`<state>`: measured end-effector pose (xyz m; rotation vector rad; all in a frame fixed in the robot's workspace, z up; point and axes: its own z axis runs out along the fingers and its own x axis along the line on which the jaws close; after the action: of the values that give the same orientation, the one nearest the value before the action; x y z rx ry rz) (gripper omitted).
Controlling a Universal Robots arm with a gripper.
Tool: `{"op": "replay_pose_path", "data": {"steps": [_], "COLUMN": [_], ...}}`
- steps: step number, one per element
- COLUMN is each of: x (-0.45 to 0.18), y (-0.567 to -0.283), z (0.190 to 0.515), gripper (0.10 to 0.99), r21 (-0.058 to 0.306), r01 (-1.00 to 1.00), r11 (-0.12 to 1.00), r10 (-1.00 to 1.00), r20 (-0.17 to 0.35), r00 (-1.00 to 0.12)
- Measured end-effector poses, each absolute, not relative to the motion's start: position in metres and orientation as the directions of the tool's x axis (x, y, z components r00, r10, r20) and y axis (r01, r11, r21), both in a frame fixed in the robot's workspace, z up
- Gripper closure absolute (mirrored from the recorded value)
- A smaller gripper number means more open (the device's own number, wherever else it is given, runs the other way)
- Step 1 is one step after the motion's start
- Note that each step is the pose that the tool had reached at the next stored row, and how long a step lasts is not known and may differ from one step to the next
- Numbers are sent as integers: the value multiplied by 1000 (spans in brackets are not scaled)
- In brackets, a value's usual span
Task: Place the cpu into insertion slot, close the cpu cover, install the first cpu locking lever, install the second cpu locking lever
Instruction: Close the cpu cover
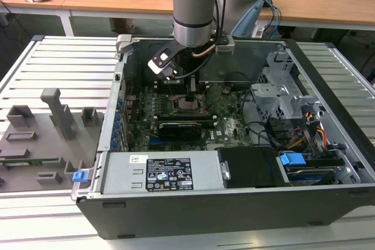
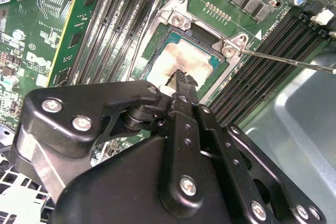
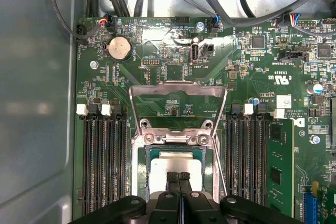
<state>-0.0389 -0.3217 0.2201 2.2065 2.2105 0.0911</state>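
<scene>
The gripper (image 3: pixel 178 178), fingers pressed together with nothing between them, has its tips at the pale face of the cpu (image 3: pixel 160 174). The cpu lies flat in the insertion slot (image 3: pixel 137 167). The cpu cover (image 3: pixel 178 88) is swung open just beyond the socket. Memory slots (image 3: pixel 102 161) crowd both sides. A printed label (image 1: pixel 168 174) sits on the power supply (image 1: pixel 123 174).

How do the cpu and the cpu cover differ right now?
The cpu is a solid pale plate; the cover is a silver frame with a cut-out centre. The cpu lies flat in the slot; the cover is swung open, off it. Both are squarish metal.
</scene>
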Motion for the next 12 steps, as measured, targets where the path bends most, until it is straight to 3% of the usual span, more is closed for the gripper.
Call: {"op": "replay_pose_path", "data": {"steps": [12], "x": [-39], "y": [-322], "z": [226], "gripper": [980], "r21": [53], "r01": [999], "r11": [1], "r10": [1000], "r20": [29], "r00": [-2]}}
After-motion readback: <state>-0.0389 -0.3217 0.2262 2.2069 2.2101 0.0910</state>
